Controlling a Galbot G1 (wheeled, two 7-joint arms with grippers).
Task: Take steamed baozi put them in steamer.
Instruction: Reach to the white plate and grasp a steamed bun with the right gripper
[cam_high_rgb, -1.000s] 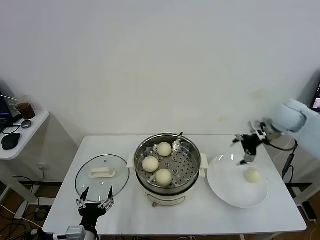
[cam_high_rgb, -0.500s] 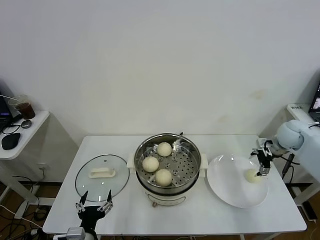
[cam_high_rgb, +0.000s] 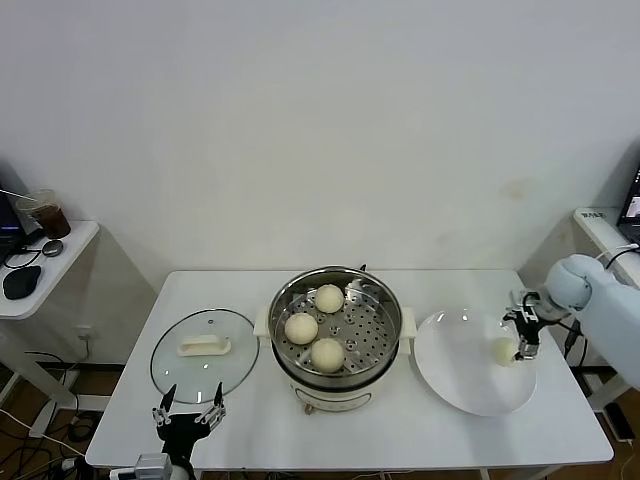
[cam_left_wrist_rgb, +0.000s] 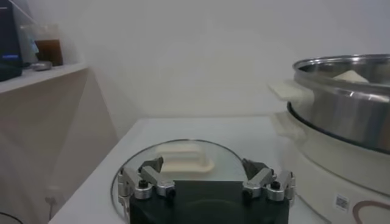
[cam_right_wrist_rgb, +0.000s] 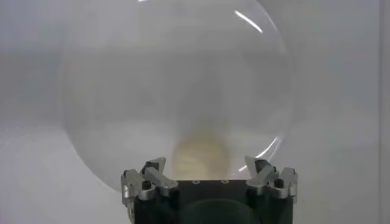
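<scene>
On the white tabletop (cam_high_rgb: 250, 420), at centre, a steamer (cam_high_rgb: 336, 335) with three baozi on its perforated tray: one at the far side (cam_high_rgb: 329, 297), one at the left (cam_high_rgb: 300, 327), one at the near side (cam_high_rgb: 327, 353). To the right, just beside the steamer, a white plate (cam_high_rgb: 462, 385) carrying the fourth baozi (cam_high_rgb: 503, 350) toward its right rim. Right claw (cam_high_rgb: 524, 331) down at that baozi from the right, fingers spread wide, nothing gripped; in the right wrist view, right claw (cam_right_wrist_rgb: 209, 175) open with the bun (cam_right_wrist_rgb: 201, 155) sitting between and just ahead of the two fingertips (cam_right_wrist_rgb: 153, 167), touching or not cannot tell. To the left of the steamer, a glass lid (cam_high_rgb: 204, 352) lying flat, white handle (cam_high_rgb: 203, 344) up. Left claw (cam_high_rgb: 189, 408) parked at the near left edge, just near of the lid, fingers open and empty; in the left wrist view, left claw (cam_left_wrist_rgb: 206, 178) facing the lid (cam_left_wrist_rgb: 183, 159) with the steamer wall (cam_left_wrist_rgb: 341, 115) beside it. On a side shelf (cam_high_rgb: 55, 265) at far left, a cup of dark drink (cam_high_rgb: 48, 213).
</scene>
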